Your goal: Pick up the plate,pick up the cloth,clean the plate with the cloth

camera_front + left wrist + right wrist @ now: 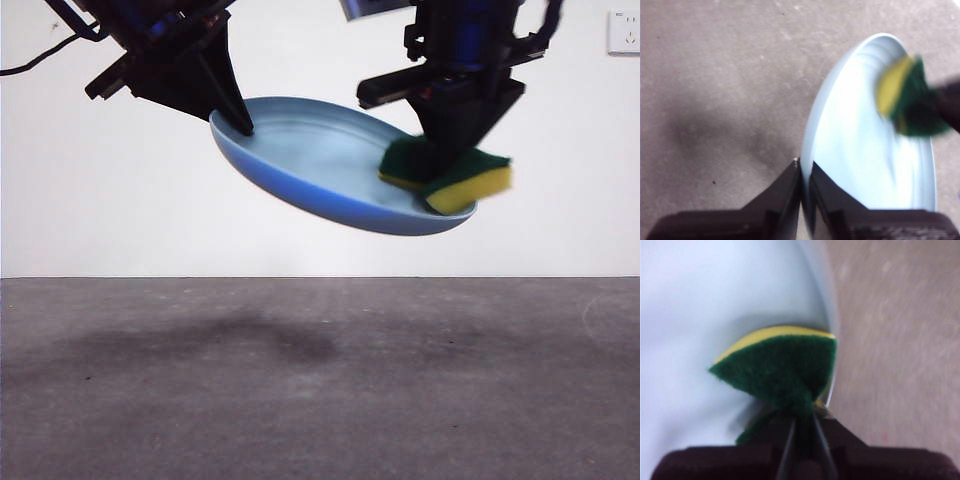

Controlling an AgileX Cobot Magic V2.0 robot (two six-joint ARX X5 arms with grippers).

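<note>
The plate (330, 165) hangs in the air well above the desk (320, 380), tilted so that its higher edge is on the side of the left gripper (240, 120) and its lower edge dips toward the other arm. The left gripper has its two black jaws pinched together on the plate's rim (804, 165), one jaw outside and one inside the dish. The right gripper (450, 150) comes down from above at the lower end of the plate, its jaws clamped on the cloth (450, 175), squeezing the green layer into a fold. The cloth sits inside the plate close to the lower rim, yellow foam facing the plate's surface and green side toward the gripper. It looks blurred in the left wrist view (907, 97). Beneath them the grey desk carries only a soft dark shadow (250, 345). A plain white wall (100, 200) stands behind, with a wall socket (623, 32) at the upper corner.
</note>
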